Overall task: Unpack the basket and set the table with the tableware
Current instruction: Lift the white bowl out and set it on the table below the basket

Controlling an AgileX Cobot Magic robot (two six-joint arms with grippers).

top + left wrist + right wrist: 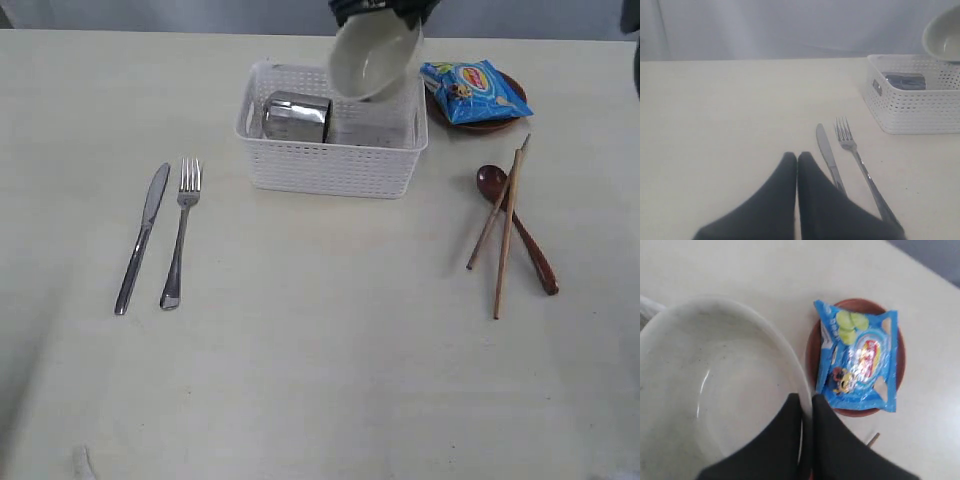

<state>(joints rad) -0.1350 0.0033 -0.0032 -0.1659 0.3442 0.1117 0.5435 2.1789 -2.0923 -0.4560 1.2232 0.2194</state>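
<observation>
The right gripper (pixel 806 405) pinched the rim of the off-white bowl (pixel 372 55), its 2 fingers nearly together with the wall between them, holding the bowl tilted above the basket (pixel 330 165), where the steel cup (pixel 296 118) lay on its side. The left gripper (pixel 797 157) had its fingers pressed together, holding nothing, high above the table and well short of the knife (pixel 826 152) and fork (pixel 850 145) lying on it.

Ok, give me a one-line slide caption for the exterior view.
Right gripper holds the bowl tilted above the basket, cup inside; knife and fork left, spoon and chopsticks right.
</observation>
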